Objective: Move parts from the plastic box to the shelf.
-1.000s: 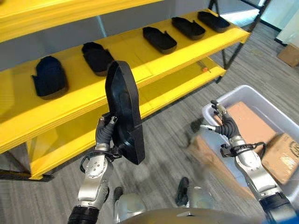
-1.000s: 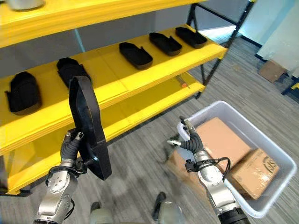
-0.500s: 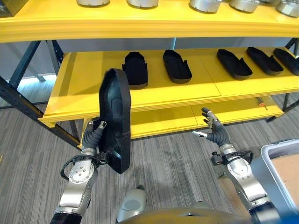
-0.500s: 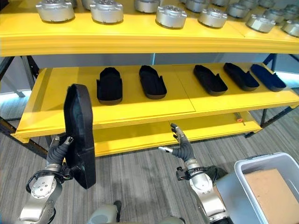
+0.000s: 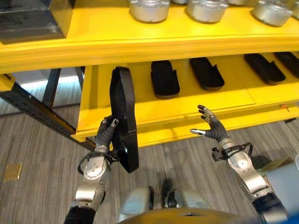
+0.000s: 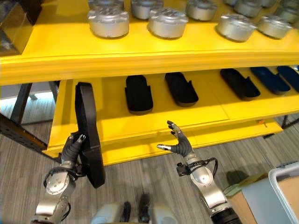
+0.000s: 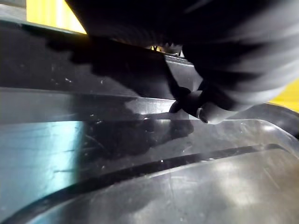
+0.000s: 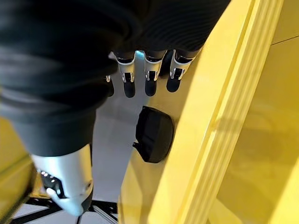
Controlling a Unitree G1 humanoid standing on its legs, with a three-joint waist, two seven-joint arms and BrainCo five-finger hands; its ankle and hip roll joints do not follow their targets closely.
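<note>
Yellow shelving (image 5: 140, 44) fills the background, its middle level lined with black parts (image 6: 138, 93) beside a bare left end. One long black part (image 5: 123, 119) is held upright, gripped by the left hand (image 5: 105, 134), ready for placing; the right hand (image 5: 209, 129) is held open, empty

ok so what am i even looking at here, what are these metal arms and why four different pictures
This is a humanoid robot moving parts onto a yellow shelf. Two pictures come from cameras in its head, looking down at its own arms. The other two come from cameras on its wrists, very close to each hand.

The left hand is curled around a long black plastic part, held upright before the middle shelf board. The left wrist view shows that part filling the frame. The right hand is open and holds nothing.

Similar black parts already lie in a row on the middle board. Round silver metal parts sit on the board above.
</note>
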